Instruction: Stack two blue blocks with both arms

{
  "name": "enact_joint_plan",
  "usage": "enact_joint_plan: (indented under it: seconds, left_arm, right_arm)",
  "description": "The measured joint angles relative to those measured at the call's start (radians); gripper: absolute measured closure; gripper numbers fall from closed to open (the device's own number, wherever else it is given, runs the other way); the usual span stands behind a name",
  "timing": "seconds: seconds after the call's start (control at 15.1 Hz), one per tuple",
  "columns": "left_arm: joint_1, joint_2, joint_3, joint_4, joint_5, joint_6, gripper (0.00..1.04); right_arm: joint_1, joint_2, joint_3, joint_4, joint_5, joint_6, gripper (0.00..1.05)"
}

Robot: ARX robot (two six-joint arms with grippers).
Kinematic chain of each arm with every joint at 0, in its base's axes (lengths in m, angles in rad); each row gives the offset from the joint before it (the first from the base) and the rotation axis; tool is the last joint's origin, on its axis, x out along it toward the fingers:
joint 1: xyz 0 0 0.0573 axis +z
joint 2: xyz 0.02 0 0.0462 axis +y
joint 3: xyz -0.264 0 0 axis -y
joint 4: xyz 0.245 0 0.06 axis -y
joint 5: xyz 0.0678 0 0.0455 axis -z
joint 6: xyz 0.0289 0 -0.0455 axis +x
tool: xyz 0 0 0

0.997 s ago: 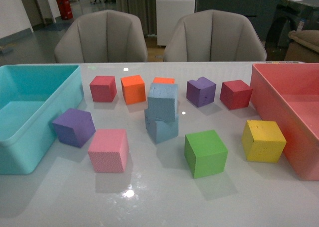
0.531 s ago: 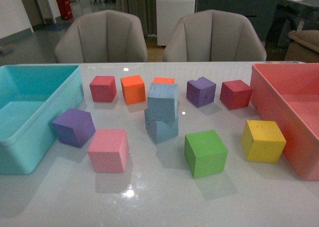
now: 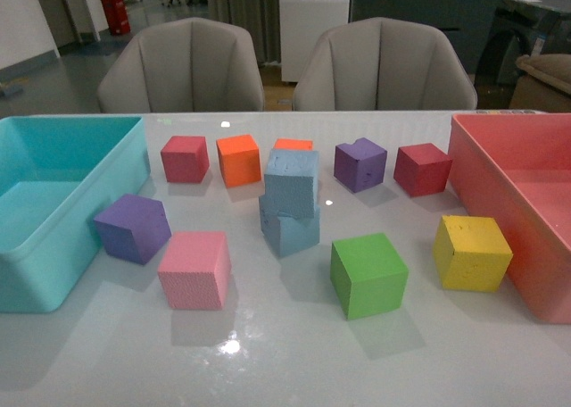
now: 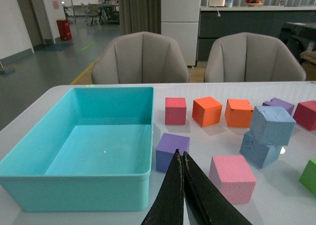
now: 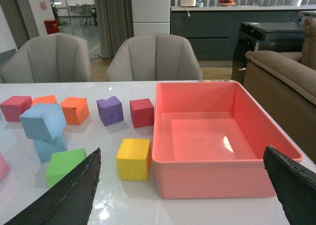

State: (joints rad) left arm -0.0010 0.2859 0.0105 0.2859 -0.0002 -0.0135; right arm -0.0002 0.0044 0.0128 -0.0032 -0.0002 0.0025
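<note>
Front view: upper blue block sits tilted on lower blue block, mid-worktop, between pink block and green block. Left pincer: fingers pressed together, empty. Right pincer: fingers spread wide, empty.

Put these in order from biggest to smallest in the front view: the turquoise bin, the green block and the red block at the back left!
1. Turquoise bin, by far the biggest.
2. Green block.
3. Red block.

The green block only looks bigger because it sits nearer the camera; the two blocks may really match.
</note>
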Motion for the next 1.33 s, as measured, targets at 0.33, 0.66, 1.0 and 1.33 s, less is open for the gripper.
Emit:
enact_joint_plan:
  seconds: [0.33, 0.66, 1.0, 1.33]
  left_arm:
    - [0.000, -0.101, 0.000, -0.100, 0.000, 0.000, 1.03]
    - [0.000, -0.277, 0.000, -0.290, 0.000, 0.000, 1.03]
    - [0.000, -0.277, 0.001, -0.289, -0.001, 0.000, 1.03]
    - [0.000, -0.277, 0.001, -0.289, 0.000, 0.000, 0.69]
  right_arm:
    - [0.000, 0.000, 0.000, 0.000, 0.000, 0.000, 0.06]
    - [0.000, 0.000, 0.000, 0.002, 0.000, 0.000, 0.06]
    - [0.000, 0.000, 0.000, 0.000, 0.000, 0.000, 0.06]
    - [0.000, 0.000, 0.000, 0.000, 0.000, 0.000, 0.06]
